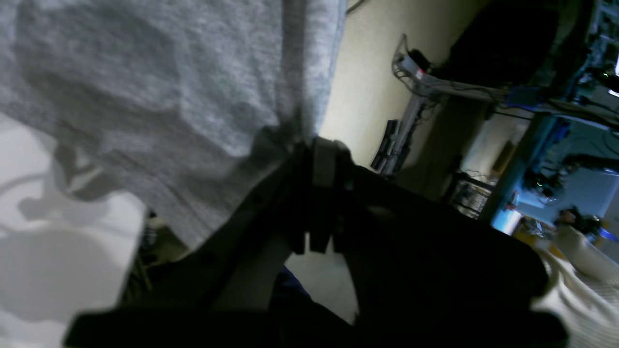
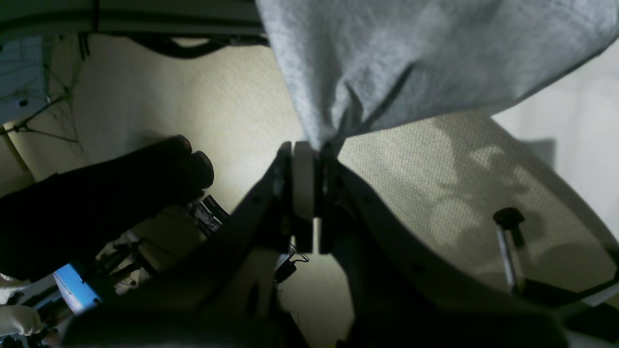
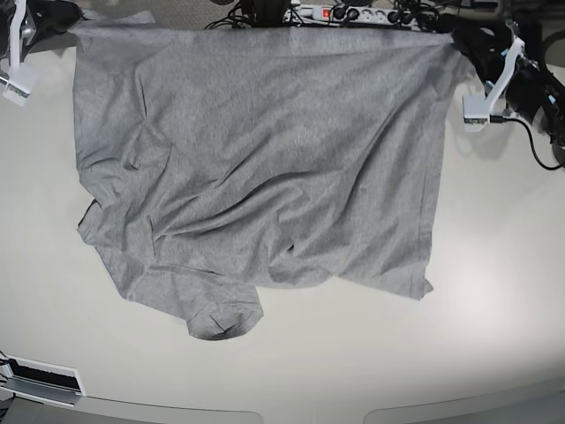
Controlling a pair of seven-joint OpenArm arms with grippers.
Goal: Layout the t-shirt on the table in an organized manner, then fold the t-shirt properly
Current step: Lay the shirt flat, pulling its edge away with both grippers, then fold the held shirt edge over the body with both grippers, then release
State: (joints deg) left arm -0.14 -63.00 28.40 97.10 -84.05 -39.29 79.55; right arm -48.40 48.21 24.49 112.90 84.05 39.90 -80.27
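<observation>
floor: pale beige carpet [image 2: 159, 106] | power strip [image 3: 340, 13] with cables | blue-lit equipment bench [image 1: 556, 101]

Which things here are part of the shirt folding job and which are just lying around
Part of the job:
- t-shirt, grey, hem pinched at both corners
- table
- left end effector, shut on fabric
- right end effector, shut on fabric

Lying about:
- power strip beyond the far table edge
- desks and cables in the background
</observation>
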